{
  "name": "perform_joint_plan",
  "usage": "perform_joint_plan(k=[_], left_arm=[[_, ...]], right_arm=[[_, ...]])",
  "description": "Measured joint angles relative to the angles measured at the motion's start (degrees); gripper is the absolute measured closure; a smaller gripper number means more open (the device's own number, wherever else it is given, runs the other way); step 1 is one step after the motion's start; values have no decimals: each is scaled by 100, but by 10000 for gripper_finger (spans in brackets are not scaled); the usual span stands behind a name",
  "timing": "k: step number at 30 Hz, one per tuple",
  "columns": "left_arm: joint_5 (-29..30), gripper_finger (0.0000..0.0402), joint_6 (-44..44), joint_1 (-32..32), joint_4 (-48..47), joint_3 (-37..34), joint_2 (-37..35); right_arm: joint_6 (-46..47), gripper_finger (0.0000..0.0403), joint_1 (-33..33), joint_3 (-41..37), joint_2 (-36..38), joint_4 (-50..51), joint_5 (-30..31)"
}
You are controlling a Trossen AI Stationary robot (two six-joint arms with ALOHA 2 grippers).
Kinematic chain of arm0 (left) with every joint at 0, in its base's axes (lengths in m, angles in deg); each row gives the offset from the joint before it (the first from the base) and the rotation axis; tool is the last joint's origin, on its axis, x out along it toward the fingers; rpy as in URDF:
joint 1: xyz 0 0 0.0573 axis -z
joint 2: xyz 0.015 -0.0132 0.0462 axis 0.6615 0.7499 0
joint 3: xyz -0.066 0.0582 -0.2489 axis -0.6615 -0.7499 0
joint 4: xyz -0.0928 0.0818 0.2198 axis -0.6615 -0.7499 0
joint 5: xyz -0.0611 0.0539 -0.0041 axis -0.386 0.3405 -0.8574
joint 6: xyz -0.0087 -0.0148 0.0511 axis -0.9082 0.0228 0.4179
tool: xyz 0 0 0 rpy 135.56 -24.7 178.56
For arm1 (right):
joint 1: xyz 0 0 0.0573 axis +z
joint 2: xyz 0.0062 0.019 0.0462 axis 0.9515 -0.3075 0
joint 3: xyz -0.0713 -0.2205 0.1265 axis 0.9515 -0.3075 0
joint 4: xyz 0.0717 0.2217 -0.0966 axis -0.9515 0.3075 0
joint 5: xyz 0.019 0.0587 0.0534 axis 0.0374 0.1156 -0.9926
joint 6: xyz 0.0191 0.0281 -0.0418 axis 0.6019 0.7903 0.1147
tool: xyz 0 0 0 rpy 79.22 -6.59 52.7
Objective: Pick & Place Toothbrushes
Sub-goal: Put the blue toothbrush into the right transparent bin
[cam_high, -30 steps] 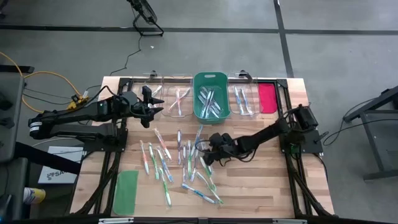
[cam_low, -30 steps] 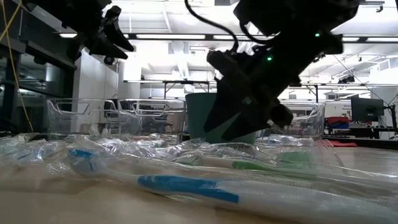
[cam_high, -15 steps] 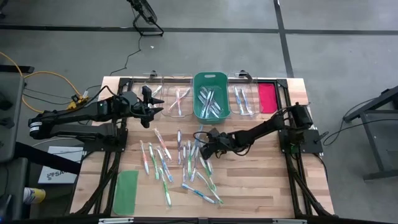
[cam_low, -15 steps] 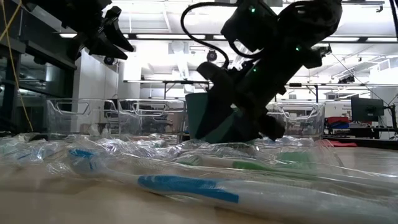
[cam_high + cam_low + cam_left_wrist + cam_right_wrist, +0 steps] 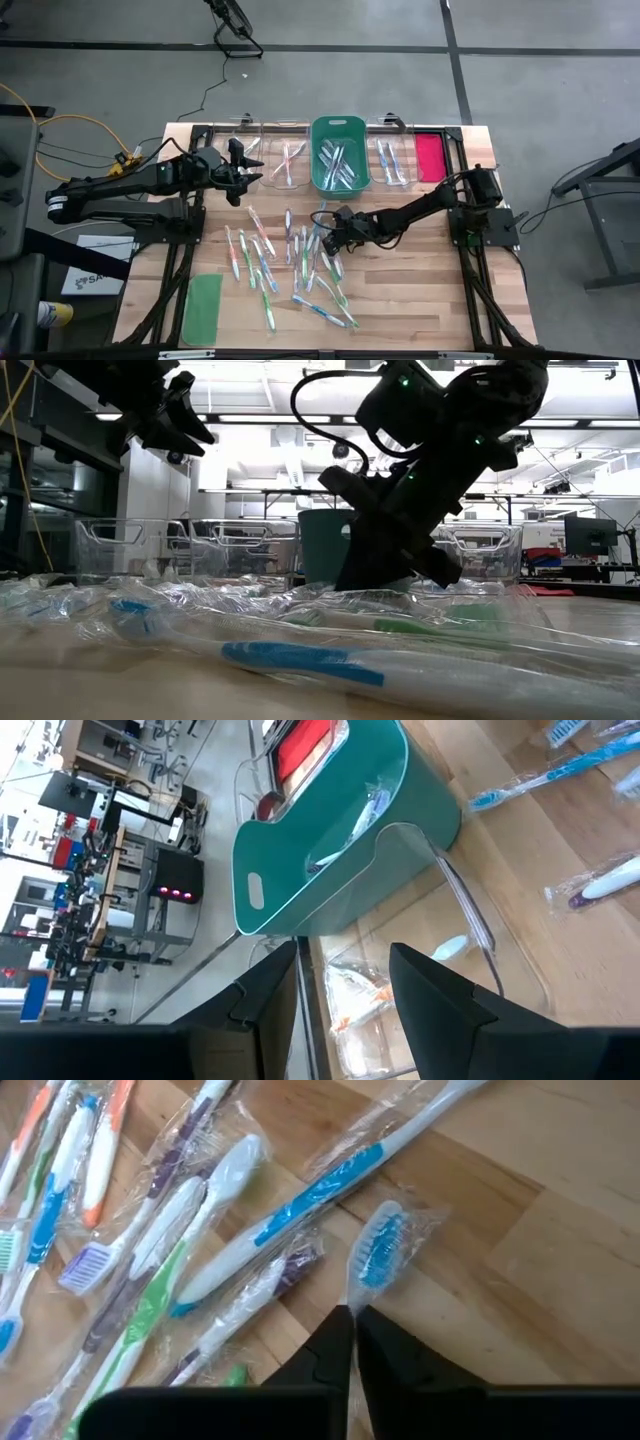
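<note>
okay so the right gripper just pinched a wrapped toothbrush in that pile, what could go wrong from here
1. The right gripper is shut on the neck of a blue-bristled toothbrush; it may slip out on lifting.
2. Neighbouring wrapped toothbrushes lie overlapping close by, so one could be dragged along.
3. The left gripper hovers by the clear bins, near the likely drop-off path.

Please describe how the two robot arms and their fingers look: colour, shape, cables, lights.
Both arms are black and slender, built of jointed segments. The right arm carries a looping black cable and small green lights near its wrist. Each gripper ends in two flat, dark, tapering fingers. The left arm looks the same in the high view.
</note>
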Motion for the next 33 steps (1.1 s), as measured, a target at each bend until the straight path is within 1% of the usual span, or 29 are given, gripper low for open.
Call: perform_joint_plan(k=[6, 11, 14, 19, 24, 30, 33], left_arm=[[-10, 247, -24, 0, 1, 0, 0], [-134, 247, -49, -2, -4, -2, 0], [-253, 247, -105, -2, -1, -2, 0], [-269, 247, -147, -1, 1, -2, 0], [-269, 247, -150, 0, 7, -2, 0], [-269, 247, -169, 0, 0, -2, 0], [-269, 247, -171, 0, 0, -2, 0]], right_arm=[[-61, 399, 62, -8, 208, 97, 42], [-172, 400, 178, -7, 753, 550, 46], [-293, 400, 251, -5, 1226, 910, 154], [-493, 400, 298, -2, 2162, 1852, 370], [-769, 400, 172, -2, 3158, 2693, 849], [-1394, 400, -153, -2, 4200, 3085, 1481], [-1745, 400, -424, -2, 4607, 3146, 1610]])
